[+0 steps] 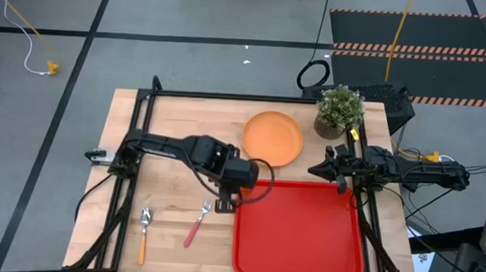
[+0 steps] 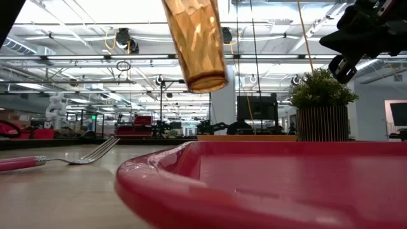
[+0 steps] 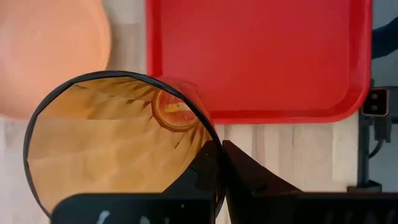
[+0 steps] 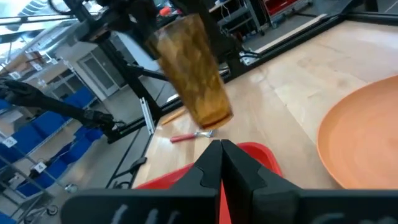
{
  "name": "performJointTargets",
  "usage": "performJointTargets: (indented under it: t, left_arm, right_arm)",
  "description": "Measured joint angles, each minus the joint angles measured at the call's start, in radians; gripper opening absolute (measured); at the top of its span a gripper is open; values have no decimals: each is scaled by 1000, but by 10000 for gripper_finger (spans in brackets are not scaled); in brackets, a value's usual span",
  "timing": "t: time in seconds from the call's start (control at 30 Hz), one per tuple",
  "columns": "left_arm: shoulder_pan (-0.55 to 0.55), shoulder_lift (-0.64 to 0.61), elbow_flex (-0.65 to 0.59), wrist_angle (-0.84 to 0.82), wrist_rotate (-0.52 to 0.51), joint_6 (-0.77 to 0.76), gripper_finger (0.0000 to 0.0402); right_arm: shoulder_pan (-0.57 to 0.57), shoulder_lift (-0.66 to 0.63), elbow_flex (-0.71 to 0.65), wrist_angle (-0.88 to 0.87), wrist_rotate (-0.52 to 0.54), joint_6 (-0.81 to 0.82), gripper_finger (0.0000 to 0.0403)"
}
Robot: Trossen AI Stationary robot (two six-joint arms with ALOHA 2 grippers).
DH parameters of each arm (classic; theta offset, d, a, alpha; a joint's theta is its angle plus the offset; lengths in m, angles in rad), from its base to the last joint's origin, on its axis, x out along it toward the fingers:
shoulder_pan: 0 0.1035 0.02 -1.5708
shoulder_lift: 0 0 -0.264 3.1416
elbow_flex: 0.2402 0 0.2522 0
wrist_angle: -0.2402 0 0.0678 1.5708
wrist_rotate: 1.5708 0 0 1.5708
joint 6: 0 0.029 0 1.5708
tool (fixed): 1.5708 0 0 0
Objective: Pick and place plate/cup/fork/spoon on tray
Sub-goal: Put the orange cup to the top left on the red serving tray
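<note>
My left claw (image 1: 227, 198) is clamped on the cup (image 2: 196, 43), holding it up off the counter (image 1: 177, 128) near the left edge of the tray (image 1: 300, 235). In the low view the amber tumbler hangs in the air, slightly tilted, its base above the tray's near rim with clear space beneath it. Past my own wrist I look straight down into the cup's open mouth, one dark finger (image 3: 249, 180) pressed against its wall, the tray's red floor and the wooden counter beyond it.

My right claw (image 1: 318, 169) hovers above the counter by the tray's far right corner, its fingers together with nothing between them; in its own wrist view the two dark tips meet in a point, and the cup shows farther off, held aloft.

The plate (image 1: 273, 138) lies flat on the counter just beyond the tray's far edge, close to it; I cannot tell whether they touch. The fork (image 1: 197, 223) rests on the counter to the left of the tray, tines pointing away from the near edge, pink-red handle toward it. The spoon (image 1: 144, 232) lies farther left, well apart from the tray, roughly parallel to the fork, its bowl away from the near edge. A potted plant (image 1: 338, 110) stands at the far right of the counter, beside the plate. The tray itself holds nothing yet
</note>
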Motion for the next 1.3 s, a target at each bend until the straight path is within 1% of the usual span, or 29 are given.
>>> performJointTargets:
  t: [0.17,0.33,0.67,0.87,1.03,1.3]
  left_arm:
    - [-21,32,0,44,-11,26,7]
    - [-27,87,-1,46,-7,27,7]
    - [-26,167,-1,83,-15,80,12]
    - [-26,184,0,84,-16,79,9]
    - [-26,200,-1,79,-37,96,28]
    - [-23,217,-1,108,-41,106,35]
  right_arm:
    - [0,-1,0,-12,-23,-1,0]
    - [0,-4,0,-4,-47,1,0]
    - [0,-9,1,-8,-49,41,0]
    - [0,-9,1,-8,-49,67,0]
    - [0,-9,1,-8,-49,67,0]
    - [0,-9,1,-8,-49,78,0]
